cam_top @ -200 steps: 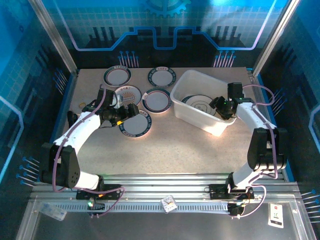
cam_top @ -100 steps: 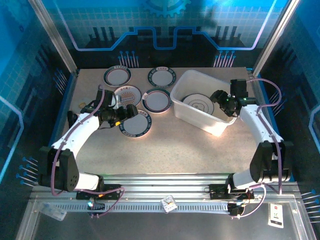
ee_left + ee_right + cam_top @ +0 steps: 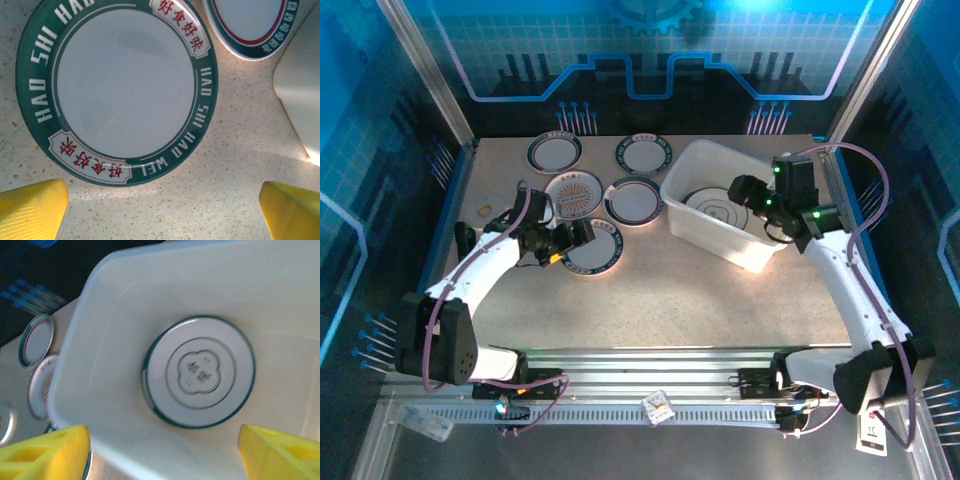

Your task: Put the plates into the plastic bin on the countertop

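- One plate lies flat on the floor of the plastic bin, face down. It is already stowed.
- Five more plates lie loose on the table, left of the bin, between centre and far edge.
- The bin sits near the table's far right corner, skewed to the edges.
- Right claw hangs over the bin opening, fingers apart, carrying nothing.
- Left claw hovers low over the green-rimmed plate nearest the table centre, fingers apart on either side of its near rim.
- Judgement: this is alignment for a rim pinch, since a flat plate offers only its edge.
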You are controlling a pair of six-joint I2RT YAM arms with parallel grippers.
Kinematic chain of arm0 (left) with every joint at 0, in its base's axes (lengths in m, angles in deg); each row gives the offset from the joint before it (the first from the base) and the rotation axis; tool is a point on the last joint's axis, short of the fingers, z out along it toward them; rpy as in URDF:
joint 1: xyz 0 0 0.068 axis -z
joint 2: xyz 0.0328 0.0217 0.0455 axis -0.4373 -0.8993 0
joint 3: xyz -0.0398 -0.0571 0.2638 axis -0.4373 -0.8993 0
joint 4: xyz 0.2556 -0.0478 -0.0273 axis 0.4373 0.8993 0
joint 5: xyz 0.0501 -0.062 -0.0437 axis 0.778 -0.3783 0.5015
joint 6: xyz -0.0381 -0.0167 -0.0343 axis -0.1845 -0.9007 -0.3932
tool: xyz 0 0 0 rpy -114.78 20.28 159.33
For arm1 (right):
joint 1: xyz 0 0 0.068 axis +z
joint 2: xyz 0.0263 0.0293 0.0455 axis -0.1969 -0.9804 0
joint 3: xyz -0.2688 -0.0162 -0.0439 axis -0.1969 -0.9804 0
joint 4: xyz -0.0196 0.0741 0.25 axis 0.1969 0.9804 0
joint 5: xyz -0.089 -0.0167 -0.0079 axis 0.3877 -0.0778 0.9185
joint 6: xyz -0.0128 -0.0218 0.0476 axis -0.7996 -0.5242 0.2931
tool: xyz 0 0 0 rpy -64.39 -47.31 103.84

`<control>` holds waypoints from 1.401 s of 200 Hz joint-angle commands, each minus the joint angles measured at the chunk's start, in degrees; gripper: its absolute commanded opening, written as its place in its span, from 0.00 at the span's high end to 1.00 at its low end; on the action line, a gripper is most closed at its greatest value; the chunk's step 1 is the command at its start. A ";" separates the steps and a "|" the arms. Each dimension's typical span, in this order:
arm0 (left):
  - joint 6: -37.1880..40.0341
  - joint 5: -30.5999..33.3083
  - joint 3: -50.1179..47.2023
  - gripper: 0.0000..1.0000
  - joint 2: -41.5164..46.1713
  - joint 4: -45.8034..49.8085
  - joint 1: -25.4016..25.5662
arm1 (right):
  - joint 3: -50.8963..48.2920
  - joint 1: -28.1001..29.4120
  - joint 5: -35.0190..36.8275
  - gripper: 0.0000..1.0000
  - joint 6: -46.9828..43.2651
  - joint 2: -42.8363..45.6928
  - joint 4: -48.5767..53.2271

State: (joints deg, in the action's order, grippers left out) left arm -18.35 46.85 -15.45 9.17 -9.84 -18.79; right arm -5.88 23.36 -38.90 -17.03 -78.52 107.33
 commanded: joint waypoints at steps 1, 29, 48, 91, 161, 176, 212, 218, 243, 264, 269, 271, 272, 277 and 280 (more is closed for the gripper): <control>-2.41 -0.45 -1.51 0.01 -1.56 -1.19 0.36 | 0.90 4.94 2.48 0.22 -2.86 1.47 3.95; -3.09 -0.23 -2.05 0.01 -3.83 -2.22 0.60 | -0.12 10.34 3.04 0.22 -2.77 1.61 4.75; -3.05 1.79 -2.05 0.01 -5.00 -1.21 0.60 | -1.16 13.37 3.11 0.23 -2.62 1.43 3.86; -4.04 6.95 -3.60 0.01 -5.27 -0.86 0.51 | -2.38 16.44 2.57 0.24 -2.12 -0.39 1.89; -4.87 9.61 -2.92 0.07 -11.00 -4.25 -0.08 | -0.42 17.46 1.66 0.25 -2.95 -5.06 0.73; -4.93 9.53 -2.60 0.09 -11.94 -5.65 -0.19 | -0.07 17.52 1.79 0.25 -3.25 -5.66 0.94; -4.68 9.12 -1.74 0.16 -13.77 -7.95 -0.46 | 0.24 17.47 2.16 0.25 -3.38 -6.36 0.92; -4.54 8.93 -1.63 0.19 -14.10 -8.26 -0.46 | 0.16 17.51 2.04 0.26 -3.33 -6.42 0.85; -4.10 9.15 -1.22 0.29 -15.60 -7.93 -0.46 | -0.03 17.47 1.94 0.25 -3.11 -6.68 1.11; -4.01 9.40 -1.66 0.35 -16.18 -8.10 -0.49 | -0.19 17.45 2.26 0.26 -2.99 -6.64 1.20; -3.97 9.48 -1.82 0.36 -16.11 -8.19 -0.54 | -0.13 17.52 2.34 0.26 -2.99 -6.69 1.20; -4.01 9.52 -1.90 0.36 -16.08 -8.18 -0.54 | -0.18 17.52 2.35 0.26 -2.99 -6.69 1.20; -4.03 9.57 -1.93 0.37 -16.04 -8.19 -0.54 | -0.19 17.52 2.36 0.26 -2.99 -6.67 1.20; -3.91 9.61 -2.10 0.39 -15.89 -8.25 -0.54 | -0.16 17.44 2.44 0.26 -2.97 -6.71 1.13; -3.82 9.62 -2.20 0.40 -15.84 -8.28 -0.54 | -0.12 17.45 2.43 0.26 -2.94 -6.72 1.07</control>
State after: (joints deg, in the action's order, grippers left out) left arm -23.07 56.16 -18.05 -5.47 -16.74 -19.12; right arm -7.30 40.22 -36.76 -19.54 -84.81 108.69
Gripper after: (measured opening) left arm 0.628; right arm 0.745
